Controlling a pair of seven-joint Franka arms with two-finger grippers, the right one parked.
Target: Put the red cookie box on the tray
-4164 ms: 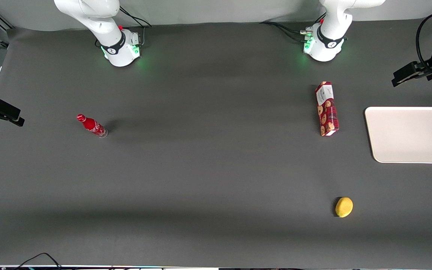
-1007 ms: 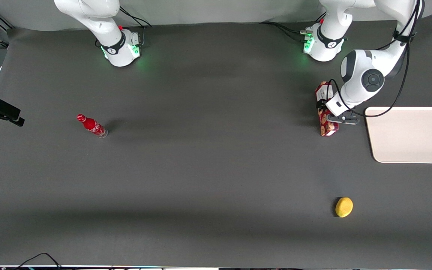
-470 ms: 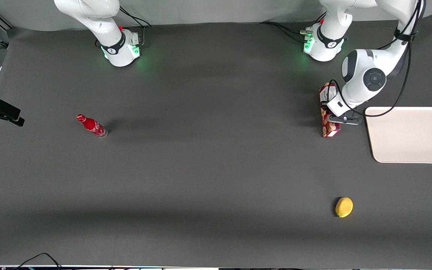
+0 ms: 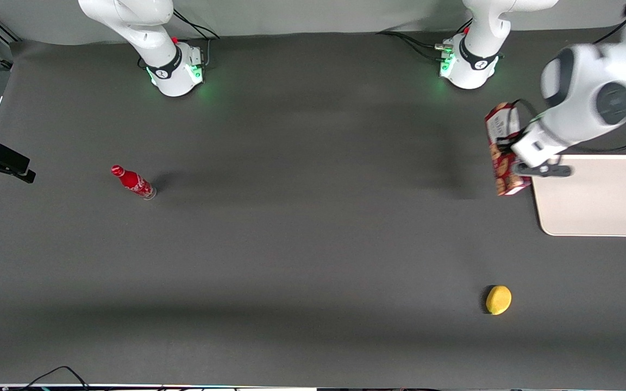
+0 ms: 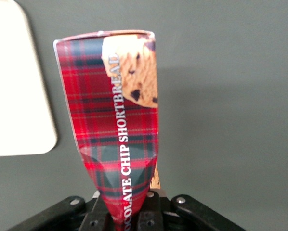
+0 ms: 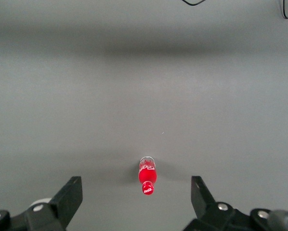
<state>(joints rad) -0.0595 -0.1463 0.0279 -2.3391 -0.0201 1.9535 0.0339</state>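
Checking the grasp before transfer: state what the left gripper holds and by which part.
The left gripper is shut on the long dark-red plaid cookie box, pinching the middle of its narrow body; the box hangs lifted beside the cream-white tray.

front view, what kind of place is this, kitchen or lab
Likely a robot lab bench: two arm bases bolted to a dark mat, with a few test items, a tray, a lemon, a red bottle. The tool holds the red cookie box beside the tray.

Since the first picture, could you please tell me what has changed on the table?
The gripper came in, closed its jaws on the red cookie box, lifted it and carried it toward the tray, short of its rim. The tray, lemon and red bottle have not moved.
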